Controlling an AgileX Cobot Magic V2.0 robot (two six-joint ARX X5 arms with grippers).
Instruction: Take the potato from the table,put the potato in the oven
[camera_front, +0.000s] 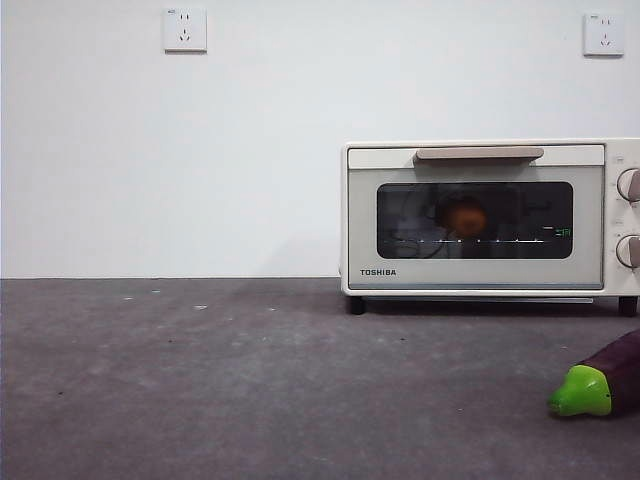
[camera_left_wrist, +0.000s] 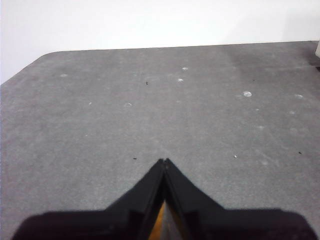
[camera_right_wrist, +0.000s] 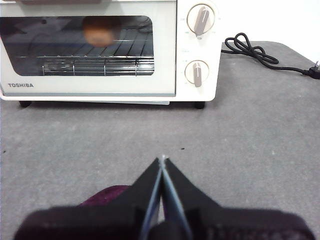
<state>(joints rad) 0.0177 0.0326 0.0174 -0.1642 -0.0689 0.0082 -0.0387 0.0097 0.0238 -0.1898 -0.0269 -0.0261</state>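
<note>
From the front we see the potato (camera_front: 466, 218) inside the closed oven (camera_front: 480, 275), an eggplant (camera_front: 600, 383) lying before it. Our left gripper (camera_left_wrist: 164, 161), pressed together, hangs over bare table (camera_left_wrist: 150, 115). Our right gripper (camera_right_wrist: 162, 160), likewise pressed together, faces the oven.

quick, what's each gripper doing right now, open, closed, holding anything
Left gripper: closed, holding nothing, over bare table.
Right gripper: closed, holding nothing, facing the oven, whose door is shut.
</note>
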